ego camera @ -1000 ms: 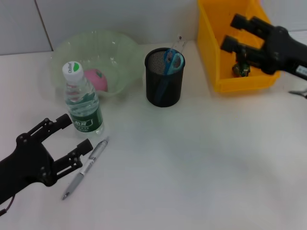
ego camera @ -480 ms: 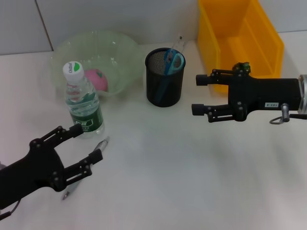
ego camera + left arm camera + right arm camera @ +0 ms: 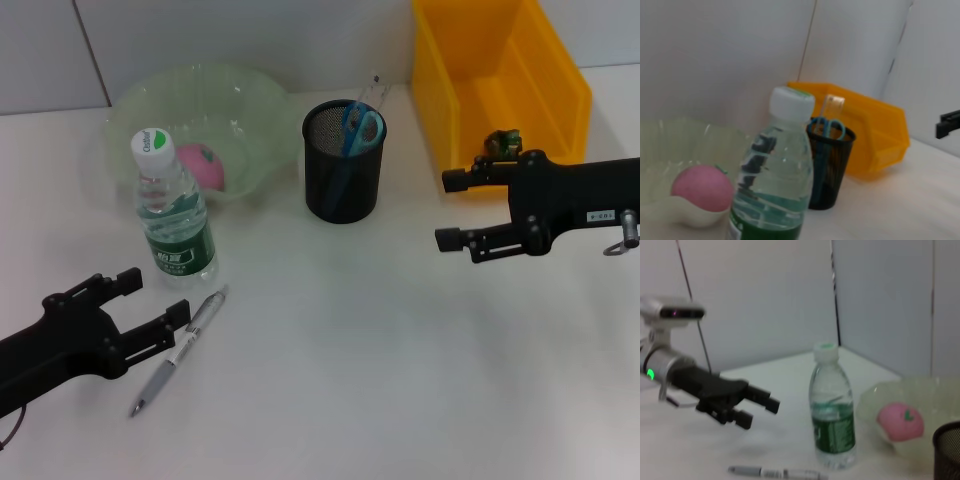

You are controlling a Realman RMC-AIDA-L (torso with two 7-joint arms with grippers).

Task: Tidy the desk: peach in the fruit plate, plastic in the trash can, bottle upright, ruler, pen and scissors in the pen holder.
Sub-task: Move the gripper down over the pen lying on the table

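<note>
Counter [image 3: 380,360] surface fills most of the head view, with bare white room across the centre and lower right of the frame, between the two arms. Left end effector [image 3: 150,300] reaches in from the lower left corner, fingers apart and holding nothing, its tips just beside the pen [image 3: 180,352], which lies slanted on the counter below the bottle [image 3: 172,215]. That bottle stands upright at left of centre, white cap on top with small green writing too fine to read, and a green label whose print I cannot make out either. Behind it, in the upper left, the pale green fruit plate [image 3: 250,100] holds the pink peach [image 3: 203,166]. Black mesh pen holder [image 3: 343,165] at upper centre carries the blue-handled scissors [image 3: 362,128] and the clear ruler [image 3: 374,88]. Yellow trash can [image 3: 470,100] sits in the upper right corner against the wall. Right end effector [image 3: 448,210] hovers at right of centre, fingers apart and empty, near the trash can's front edge.
</note>
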